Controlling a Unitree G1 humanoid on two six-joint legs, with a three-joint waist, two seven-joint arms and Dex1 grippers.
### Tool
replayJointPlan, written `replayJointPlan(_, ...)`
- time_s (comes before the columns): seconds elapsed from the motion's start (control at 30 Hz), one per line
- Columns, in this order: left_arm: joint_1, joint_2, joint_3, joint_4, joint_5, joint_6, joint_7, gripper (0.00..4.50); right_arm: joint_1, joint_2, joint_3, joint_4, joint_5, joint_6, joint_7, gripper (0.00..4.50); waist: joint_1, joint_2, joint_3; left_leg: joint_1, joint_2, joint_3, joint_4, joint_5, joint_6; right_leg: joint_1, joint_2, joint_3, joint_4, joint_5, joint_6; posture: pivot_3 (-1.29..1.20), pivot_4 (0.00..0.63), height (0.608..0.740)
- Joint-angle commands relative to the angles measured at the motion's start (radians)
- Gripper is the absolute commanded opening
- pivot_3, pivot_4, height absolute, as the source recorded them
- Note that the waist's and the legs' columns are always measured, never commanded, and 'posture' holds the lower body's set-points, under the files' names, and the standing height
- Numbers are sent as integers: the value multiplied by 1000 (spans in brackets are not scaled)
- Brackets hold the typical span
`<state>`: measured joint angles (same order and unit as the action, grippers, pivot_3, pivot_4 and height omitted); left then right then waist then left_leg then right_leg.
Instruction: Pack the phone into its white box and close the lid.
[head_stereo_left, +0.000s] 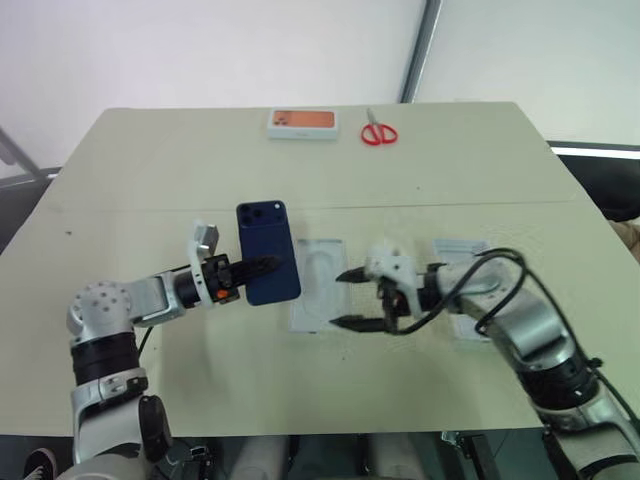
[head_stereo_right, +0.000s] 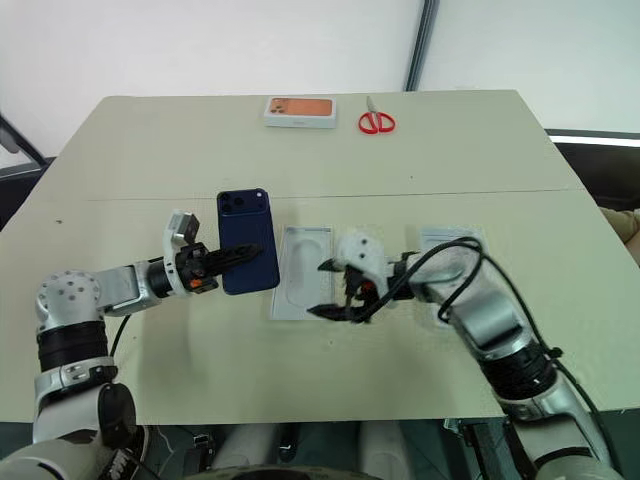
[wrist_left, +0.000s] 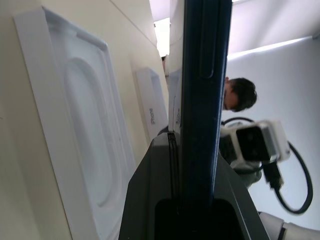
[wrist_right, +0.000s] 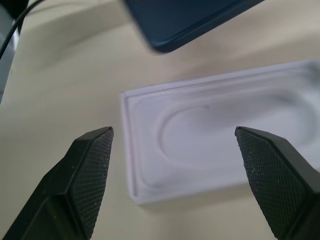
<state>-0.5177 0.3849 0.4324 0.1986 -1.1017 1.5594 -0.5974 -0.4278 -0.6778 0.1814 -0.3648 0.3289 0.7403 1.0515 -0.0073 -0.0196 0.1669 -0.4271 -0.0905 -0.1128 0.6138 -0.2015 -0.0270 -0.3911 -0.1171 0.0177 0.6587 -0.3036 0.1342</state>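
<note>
The right gripper (head_stereo_left: 348, 298) gapes empty over the white insert (head_stereo_left: 320, 283). Beyond its fingertips, the left gripper (head_stereo_left: 268, 266) clamps the phone (head_stereo_left: 269, 250) aloft by one long edge; glossy, rigid, probably slippery, so grip both edges.

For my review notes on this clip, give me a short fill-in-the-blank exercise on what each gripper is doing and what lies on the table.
1. The phone is held off the table by the ____ gripper.
2. The right gripper has its fingers ____.
3. The flat white insert lies on the table between the two ____.
4. Near the table's far edge, the red-handled scissors lie beside a small ____-topped box.

Missing words: left; open; grippers; orange
</note>
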Motion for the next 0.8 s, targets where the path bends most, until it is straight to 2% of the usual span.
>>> replayJointPlan(0.03,-37,-14,-38,32,-5,24,-22,0,65,-79,-74,12,21,-39,31,4077,2,0,0,0,0,0,0,0,0,0,0,0,0,0,0,0,150,740)
replayJointPlan(0.1,-40,-9,-89,27,21,1,-38,0,84,-91,-109,10,45,-61,34,4077,-5,0,0,0,0,1,0,0,0,0,0,0,0,0,0,0,150,740)
replayJointPlan(0.17,-73,-17,-140,79,72,-52,-54,0,100,-62,-187,13,84,-128,19,4077,-7,0,0,0,1,1,0,0,0,-1,0,1,0,0,0,0,150,740)
replayJointPlan(0.23,-86,-17,-196,119,107,-74,-88,0,114,-44,-207,31,70,-197,-2,4077,-6,0,0,0,1,1,0,0,0,-1,1,0,0,0,0,0,150,740)
replayJointPlan(0.37,-80,-15,-278,120,148,-121,-159,0,138,-44,-188,32,44,-251,-14,4077,-5,0,0,0,0,2,0,0,0,0,0,1,-1,0,0,0,150,740)
replayJointPlan(0.67,-85,-21,-336,142,203,-161,-225,0,149,-48,-160,41,21,-290,-47,4077,-3,0,0,0,1,1,0,0,0,0,0,1,-1,0,0,0,150,740)
replayJointPlan(0.73,-89,-30,-336,149,212,-168,-224,984,144,-46,-156,45,22,-291,-51,4147,-2,0,0,0,0,1,0,0,0,0,0,0,-1,0,0,0,150,740)
replayJointPlan(0.8,-93,-38,-332,152,226,-179,-211,1736,137,-44,-151,52,18,-294,-54,4147,-2,0,0,0,0,1,1,0,1,1,0,0,-1,0,0,0,150,740)
